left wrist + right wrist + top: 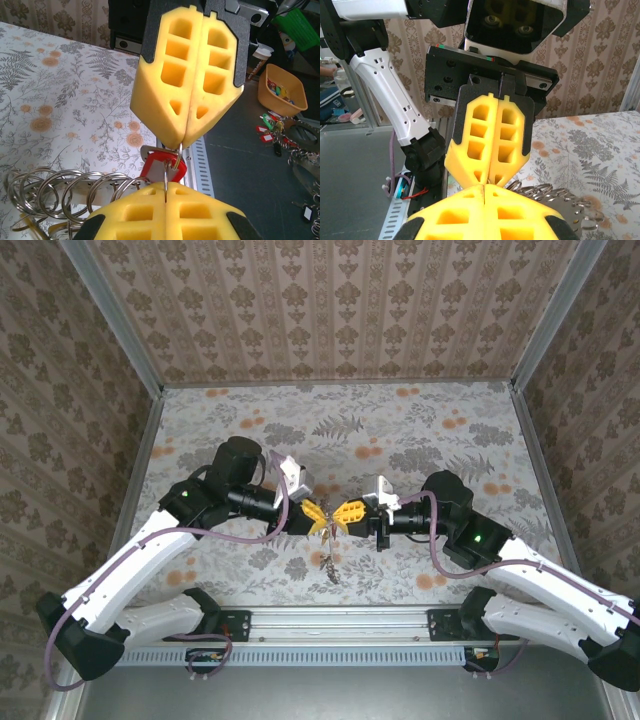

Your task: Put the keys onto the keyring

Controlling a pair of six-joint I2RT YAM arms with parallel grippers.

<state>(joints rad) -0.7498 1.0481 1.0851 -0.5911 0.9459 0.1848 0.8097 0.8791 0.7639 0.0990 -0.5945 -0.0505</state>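
Observation:
Both grippers meet tip to tip above the table's middle, the left gripper [318,517] and the right gripper [347,512], each shut. In the left wrist view my left gripper [165,186] pinches a thin wire of the metal keyring [178,157] in its seam. The right gripper [184,144] reaches in from the right and grips the ring's top. A red-headed key [148,167] hangs on that ring between the two tips. A chain of silver rings [65,192] [328,565] trails off to the left and dangles below the grippers. In the right wrist view the two grippers [484,186] touch, with the rings [540,192] behind.
The floral tablecloth [420,430] lies under both arms, with wallpapered walls on three sides. A slotted metal rail [330,620] runs along the near edge. Beyond it, an orange tub of coloured keys [281,90] and loose tagged key bundles [272,131] lie on a dark bench.

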